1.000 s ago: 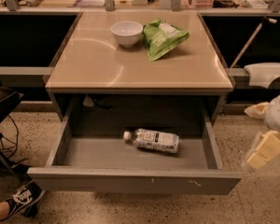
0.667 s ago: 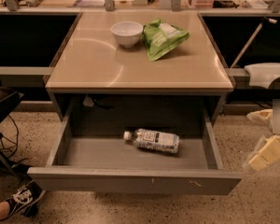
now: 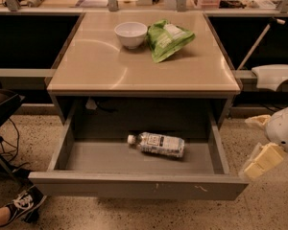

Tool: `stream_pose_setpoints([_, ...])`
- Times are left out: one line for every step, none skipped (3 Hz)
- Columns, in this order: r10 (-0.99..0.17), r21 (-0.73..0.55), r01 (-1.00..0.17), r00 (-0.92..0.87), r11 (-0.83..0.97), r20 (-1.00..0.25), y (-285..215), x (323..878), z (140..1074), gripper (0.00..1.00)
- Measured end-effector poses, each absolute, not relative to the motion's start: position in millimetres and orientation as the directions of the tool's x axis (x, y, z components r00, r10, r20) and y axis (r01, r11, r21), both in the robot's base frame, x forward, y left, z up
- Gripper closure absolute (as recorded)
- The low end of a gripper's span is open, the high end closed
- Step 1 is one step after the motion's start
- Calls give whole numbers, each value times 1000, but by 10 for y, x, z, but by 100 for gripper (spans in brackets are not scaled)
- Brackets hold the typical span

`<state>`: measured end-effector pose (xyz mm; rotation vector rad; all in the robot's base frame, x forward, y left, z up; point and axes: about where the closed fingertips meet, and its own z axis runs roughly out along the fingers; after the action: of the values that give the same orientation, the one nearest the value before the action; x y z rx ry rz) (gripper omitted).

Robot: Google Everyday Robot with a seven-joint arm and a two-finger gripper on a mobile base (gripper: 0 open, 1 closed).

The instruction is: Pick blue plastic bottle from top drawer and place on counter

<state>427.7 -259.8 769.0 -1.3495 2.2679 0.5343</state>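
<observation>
**A:** Right, item one: bottle [image 3: 158, 144]. Location?

**B:** Lower centre of the frame, in the open drawer [image 3: 134, 186]. It lies on its side on the drawer floor towards the front, with the cap pointing left. Nothing touches it.

**A:** Handling?

**B:** Judged light. Thin clear plastic that will likely give under a squeeze. The round, smooth body may roll or slip, and the label band may offer a little more friction. Not fragile.

**A:** Where to hold?

**B:** Across the middle of the body at the label, closing on the two long sides. I would avoid the cap and neck, since it could pivot there. Firm pressure, not crushing.

**A:** Item two: pincer [image 3: 253, 143].

**B:** Right edge of the frame, level with the drawer but outside it, well apart from the bottle. Its jaws stand spread wide and hold nothing.

**A:** Item three: counter [image 3: 110, 66].

**B:** Upper centre, directly above the drawer. A bowl [image 3: 130, 34] and a bag [image 3: 170, 40] sit at its far end, and the near half is bare, which should suit the set-down.

**A:** Risk?

**B:** The drawer's right wall and the counter's overhang crowd the way in.
</observation>
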Motion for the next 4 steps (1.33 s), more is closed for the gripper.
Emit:
stream_pose_setpoints([-763, 80, -916, -374, 394, -527, -2069, 4372, 7368, 0])
stream_pose_setpoints([-784, 57, -923, -354, 379, -510, -1567, 4545, 7092, 0])
stream_pose_setpoints([-798, 55, -908, -393, 415, -457, -1303, 4847, 6897, 0])
stream_pose_setpoints([-779, 84, -888, -439, 452, -447, -1202, 4869, 6893, 0])
